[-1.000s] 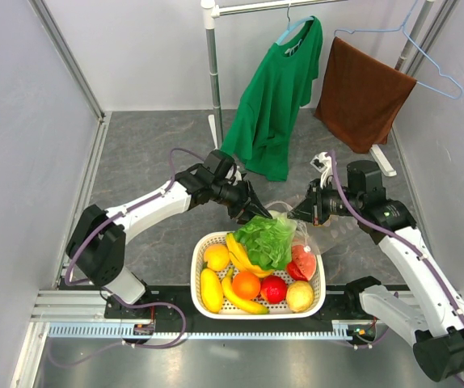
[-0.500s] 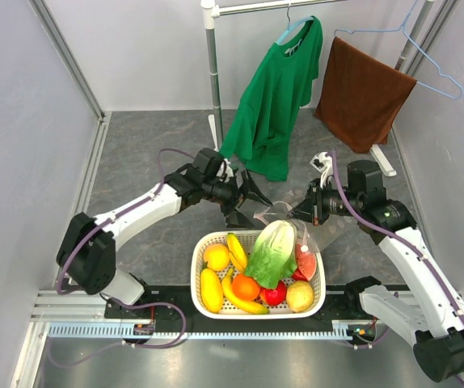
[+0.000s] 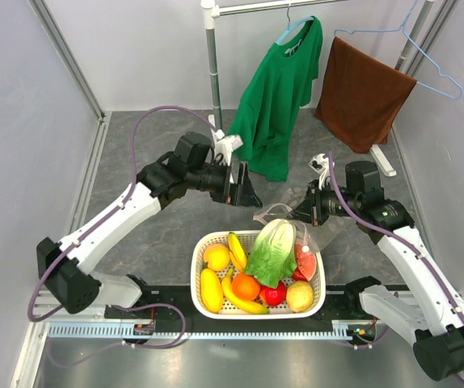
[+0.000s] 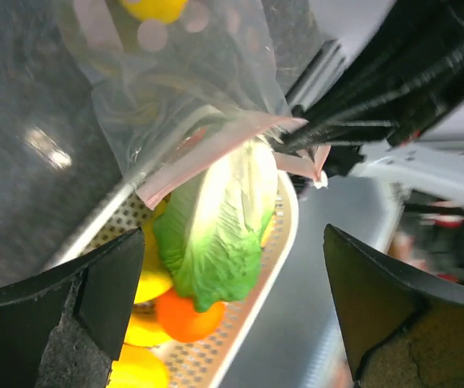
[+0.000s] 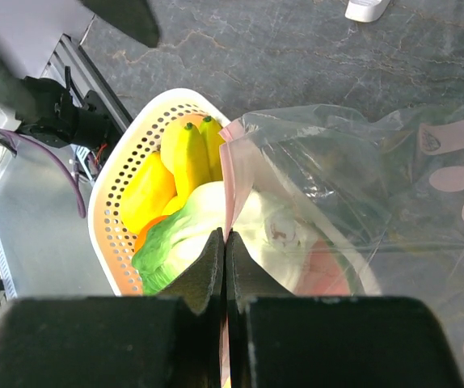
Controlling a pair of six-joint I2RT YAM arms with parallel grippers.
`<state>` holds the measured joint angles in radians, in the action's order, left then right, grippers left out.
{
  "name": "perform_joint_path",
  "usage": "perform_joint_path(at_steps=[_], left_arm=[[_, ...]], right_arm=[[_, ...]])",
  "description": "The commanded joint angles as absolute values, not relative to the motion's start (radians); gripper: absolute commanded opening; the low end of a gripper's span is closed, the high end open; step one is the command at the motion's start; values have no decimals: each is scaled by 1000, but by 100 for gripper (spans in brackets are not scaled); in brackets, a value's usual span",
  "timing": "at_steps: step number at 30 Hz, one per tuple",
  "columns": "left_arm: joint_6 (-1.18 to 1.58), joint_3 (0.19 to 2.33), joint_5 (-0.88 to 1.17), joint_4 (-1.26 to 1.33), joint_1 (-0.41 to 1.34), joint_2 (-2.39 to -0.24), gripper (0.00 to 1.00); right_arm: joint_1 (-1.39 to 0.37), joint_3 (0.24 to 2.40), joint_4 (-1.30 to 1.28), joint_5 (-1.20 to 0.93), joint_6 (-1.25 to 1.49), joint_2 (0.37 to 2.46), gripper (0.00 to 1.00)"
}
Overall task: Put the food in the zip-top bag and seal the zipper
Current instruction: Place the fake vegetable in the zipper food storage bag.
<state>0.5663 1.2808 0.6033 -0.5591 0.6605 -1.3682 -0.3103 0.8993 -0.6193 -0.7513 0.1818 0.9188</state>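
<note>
green cabbage (image 3: 271, 249) lies in basket (image 3: 196, 267), long axis toward bag (image 5: 353, 194) mouth, far-right of the spread, empty left claw (image 3: 246, 187); right claw (image 3: 296, 213) pinches zipper (image 5: 225, 186).

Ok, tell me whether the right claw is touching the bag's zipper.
Touching. The right wrist view shows the right claw shut on the pink zipper. The strip runs straight down into the pinch with no gap.

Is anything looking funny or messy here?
Yes. The cabbage lies slanted on top of the other fruit in the white basket. Its pale end pokes up by the pink zipper of the bag, and most of it is outside.
</note>
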Motion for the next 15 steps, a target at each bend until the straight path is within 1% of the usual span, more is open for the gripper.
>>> perform_joint_path(at_steps=[1,3,5,8,15], left_arm=[[297,1255,445,-686,793,-1263,98],[376,1211,416,-642,866,-1235,98],[423,1158,346,-612,947,-1213,100],[477,1134,295,-578,1026,-1241,100],[540,1141,261,-591,1087,-1333,100]], right_arm=[[-318,893,-575,-761,158,914,0],[-319,896,-572,-756,158,920,0],[-321,899,-571,-753,158,922,0],[-322,900,-569,-755,160,916,0],[-331,897,-577,-744,146,905,0]])
